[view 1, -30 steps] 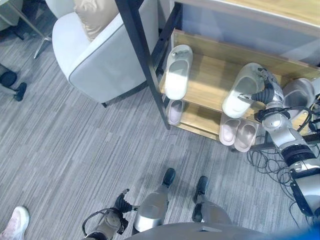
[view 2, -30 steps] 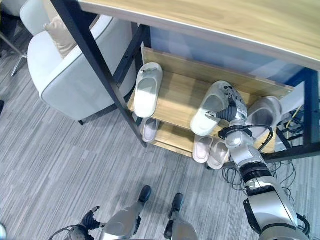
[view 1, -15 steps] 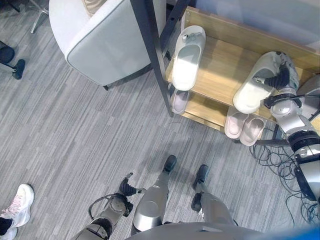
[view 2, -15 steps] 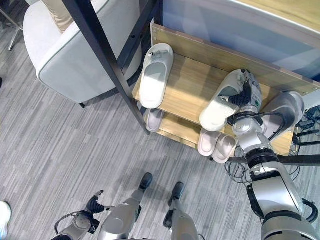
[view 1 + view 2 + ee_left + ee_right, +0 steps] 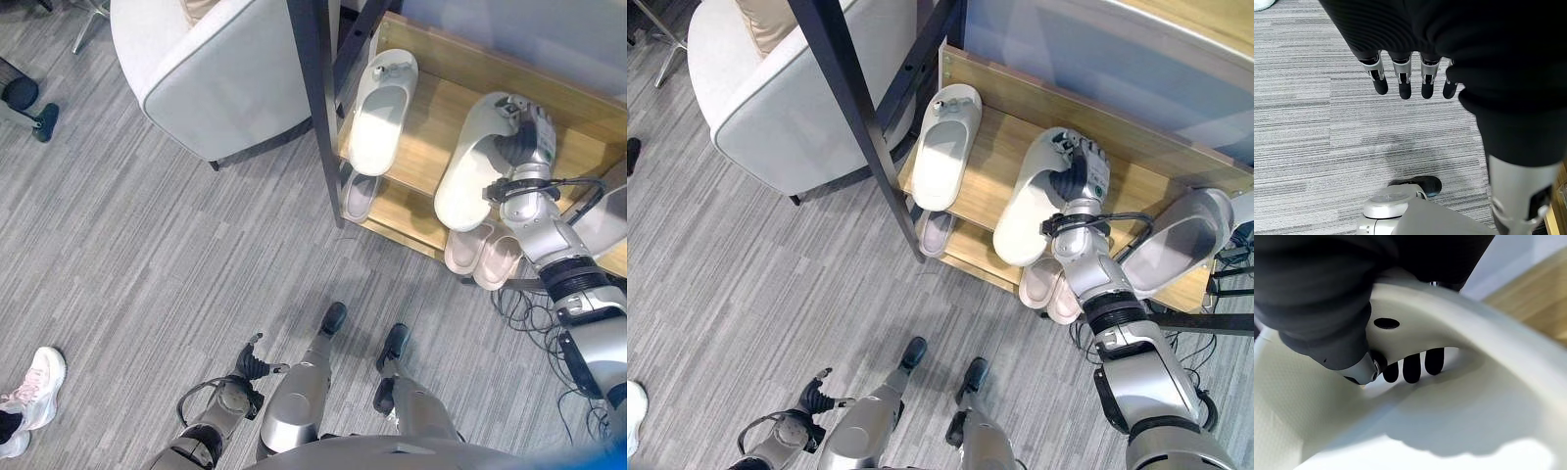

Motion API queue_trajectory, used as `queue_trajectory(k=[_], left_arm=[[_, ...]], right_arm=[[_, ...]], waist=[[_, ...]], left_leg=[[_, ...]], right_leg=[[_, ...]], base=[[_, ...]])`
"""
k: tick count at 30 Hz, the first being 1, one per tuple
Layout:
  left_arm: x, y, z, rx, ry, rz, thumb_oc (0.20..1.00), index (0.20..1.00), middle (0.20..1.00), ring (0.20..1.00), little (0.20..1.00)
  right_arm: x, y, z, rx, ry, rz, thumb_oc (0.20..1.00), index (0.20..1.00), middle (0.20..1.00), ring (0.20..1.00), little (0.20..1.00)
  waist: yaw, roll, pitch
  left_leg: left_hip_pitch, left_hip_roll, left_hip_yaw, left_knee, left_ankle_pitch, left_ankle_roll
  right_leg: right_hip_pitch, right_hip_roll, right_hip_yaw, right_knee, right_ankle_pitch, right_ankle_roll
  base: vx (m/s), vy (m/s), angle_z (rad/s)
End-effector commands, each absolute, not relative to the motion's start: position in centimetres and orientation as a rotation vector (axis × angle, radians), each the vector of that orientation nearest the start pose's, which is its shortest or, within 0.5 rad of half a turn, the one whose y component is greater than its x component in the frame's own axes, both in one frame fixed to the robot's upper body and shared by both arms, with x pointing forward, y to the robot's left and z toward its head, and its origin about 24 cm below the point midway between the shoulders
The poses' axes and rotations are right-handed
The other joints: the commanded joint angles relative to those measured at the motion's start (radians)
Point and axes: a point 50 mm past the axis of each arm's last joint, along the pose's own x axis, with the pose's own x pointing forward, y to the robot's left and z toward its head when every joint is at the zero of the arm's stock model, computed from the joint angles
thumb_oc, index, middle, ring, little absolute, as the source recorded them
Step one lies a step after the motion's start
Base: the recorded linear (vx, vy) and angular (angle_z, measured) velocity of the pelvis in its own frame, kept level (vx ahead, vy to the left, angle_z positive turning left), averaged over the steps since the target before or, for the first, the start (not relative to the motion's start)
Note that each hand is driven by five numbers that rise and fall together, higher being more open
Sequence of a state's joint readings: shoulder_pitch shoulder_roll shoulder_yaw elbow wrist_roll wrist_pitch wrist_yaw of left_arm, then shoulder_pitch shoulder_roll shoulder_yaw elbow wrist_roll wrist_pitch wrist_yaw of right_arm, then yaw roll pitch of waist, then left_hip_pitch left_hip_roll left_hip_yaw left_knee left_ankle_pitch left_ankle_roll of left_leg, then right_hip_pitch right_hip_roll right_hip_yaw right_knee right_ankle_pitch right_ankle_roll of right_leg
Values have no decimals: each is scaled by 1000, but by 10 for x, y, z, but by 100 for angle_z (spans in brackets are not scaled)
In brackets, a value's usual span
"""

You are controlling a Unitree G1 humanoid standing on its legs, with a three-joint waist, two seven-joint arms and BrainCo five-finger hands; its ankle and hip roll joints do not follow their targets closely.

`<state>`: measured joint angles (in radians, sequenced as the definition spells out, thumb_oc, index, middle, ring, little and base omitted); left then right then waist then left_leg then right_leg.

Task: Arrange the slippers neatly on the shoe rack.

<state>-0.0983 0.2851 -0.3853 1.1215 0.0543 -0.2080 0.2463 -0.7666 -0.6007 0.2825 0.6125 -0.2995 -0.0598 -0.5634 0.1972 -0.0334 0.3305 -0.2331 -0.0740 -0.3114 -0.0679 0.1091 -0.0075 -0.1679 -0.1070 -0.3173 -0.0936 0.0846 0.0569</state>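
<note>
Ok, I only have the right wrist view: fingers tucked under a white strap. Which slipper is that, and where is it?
Observer: The right hand grips the held white slipper by its toe strap, on the rack's upper shelf, heel past the front edge.
Operator: Is its partner there?
Observer: The other white slipper lies on the same shelf, toward the robot's left, apart from it.
Operator: Anything underneath?
Observer: A pinkish pair sits on the lower shelf, below the heel.
Operator: And the left hand?
Observer: The left hand hangs over the carpet, fingers straight, holding nothing.
</note>
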Motion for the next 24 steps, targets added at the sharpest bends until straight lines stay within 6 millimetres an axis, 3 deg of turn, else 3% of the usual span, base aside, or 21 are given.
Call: queue_trajectory(k=[1, 18, 24], left_arm=[[155, 209, -138, 611, 808, -83, 1000, 1000, 1000, 1000, 1000], [167, 217, -132, 619, 781, -56, 1000, 1000, 1000, 1000, 1000], [165, 216, -133, 620, 791, -52, 1000, 1000, 1000, 1000, 1000]], right_arm=[[369, -240, 210, -968, -540, -535, 200, 200, 200, 200, 200], [383, -246, 224, -842, -493, -569, 200, 200, 200, 200, 200], [384, -248, 226, -842, -488, -583, 200, 200, 200, 200, 200]], waist=[[20, -25, -42], [73, -63, -25], [83, -61, -22]], left_leg=[[-47, 30, 16, 17, -77, -42], [-99, 11, -18, 17, -66, -50], [-97, 7, -23, 14, -71, -50]], right_leg=[[58, -77, 4, 42, -106, 104], [36, -78, -42, 32, -99, 111], [41, -83, -52, 38, -103, 111]], base=[[0, 4, 5], [14, 18, 10], [18, 20, 6]])
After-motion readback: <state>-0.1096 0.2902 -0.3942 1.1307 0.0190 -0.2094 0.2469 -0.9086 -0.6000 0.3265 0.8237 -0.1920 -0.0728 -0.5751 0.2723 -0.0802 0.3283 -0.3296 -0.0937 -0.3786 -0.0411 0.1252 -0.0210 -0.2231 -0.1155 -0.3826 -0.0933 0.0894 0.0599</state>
